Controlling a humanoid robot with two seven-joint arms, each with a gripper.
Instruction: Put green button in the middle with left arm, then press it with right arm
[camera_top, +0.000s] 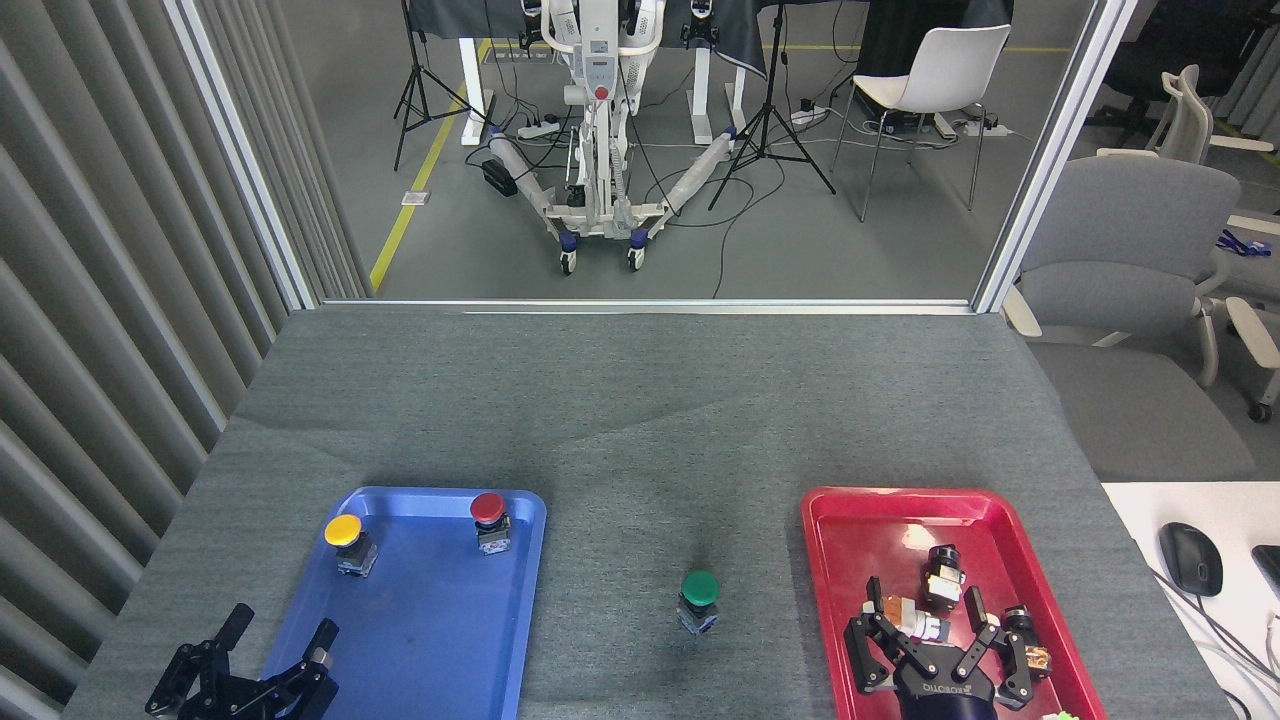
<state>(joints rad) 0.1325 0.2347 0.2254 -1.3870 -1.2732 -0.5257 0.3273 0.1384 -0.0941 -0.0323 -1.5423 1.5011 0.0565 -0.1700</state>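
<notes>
The green button (699, 599) stands upright on the bare grey cloth of the middle (672, 560), between the two trays, with nothing touching it. My left gripper (278, 625) sits low at the bottom left, over the near left corner of the blue tray (430, 640), open and empty. My right gripper (926, 606) is at the bottom right over the red tray (860, 530), open, its fingers spread around small parts lying there, well right of the green button.
A yellow-capped button (346, 541) and a red-capped button (489, 519) stand at the far end of the blue tray. Several small switch parts (940, 575) lie in the red tray. A computer mouse (1190, 557) rests on a white desk beyond the right table edge.
</notes>
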